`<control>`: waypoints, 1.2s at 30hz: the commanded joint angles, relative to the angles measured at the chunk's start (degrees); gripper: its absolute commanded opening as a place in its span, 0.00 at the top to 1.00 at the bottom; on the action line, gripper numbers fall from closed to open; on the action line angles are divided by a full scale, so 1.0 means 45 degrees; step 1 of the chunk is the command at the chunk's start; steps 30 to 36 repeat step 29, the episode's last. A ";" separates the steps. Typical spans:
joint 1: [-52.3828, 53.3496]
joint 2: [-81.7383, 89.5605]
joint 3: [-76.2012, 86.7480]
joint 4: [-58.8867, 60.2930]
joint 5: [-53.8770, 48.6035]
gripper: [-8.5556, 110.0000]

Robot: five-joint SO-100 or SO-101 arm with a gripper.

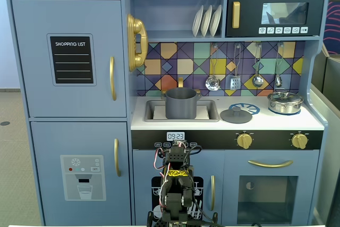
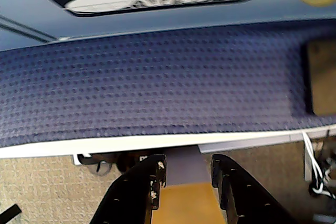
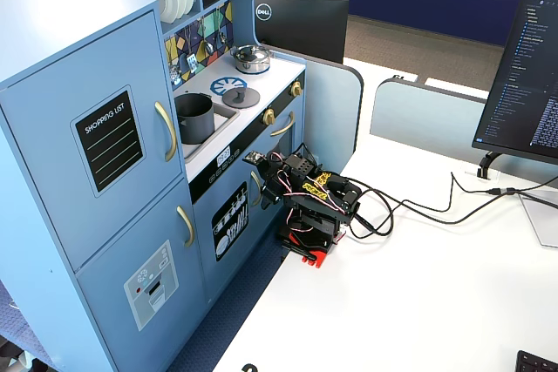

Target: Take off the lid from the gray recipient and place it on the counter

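The matte dark gray pot [image 1: 181,103] stands uncovered in the sink basin; it also shows in a fixed view [image 3: 194,118]. The dark gray lid [image 1: 236,115] lies flat on the white counter [image 1: 265,123], right of the sink and overlapping the blue burner ring; it also shows in a fixed view [image 3: 241,98]. My gripper [image 2: 187,163] is folded low in front of the kitchen's lower doors, well below the counter. It is slightly open and empty. It shows in both fixed views [image 1: 176,151] [image 3: 255,161].
A shiny silver pot [image 1: 285,102] with its own lid stands at the counter's right end. Utensils hang above on the backsplash. In the wrist view a blue carpet strip [image 2: 157,77] and the white table edge lie ahead. Cables trail from the arm's base [image 3: 410,206].
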 commanded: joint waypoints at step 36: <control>-0.0176 0.0000 0.0117 0.2168 0.0820 0.90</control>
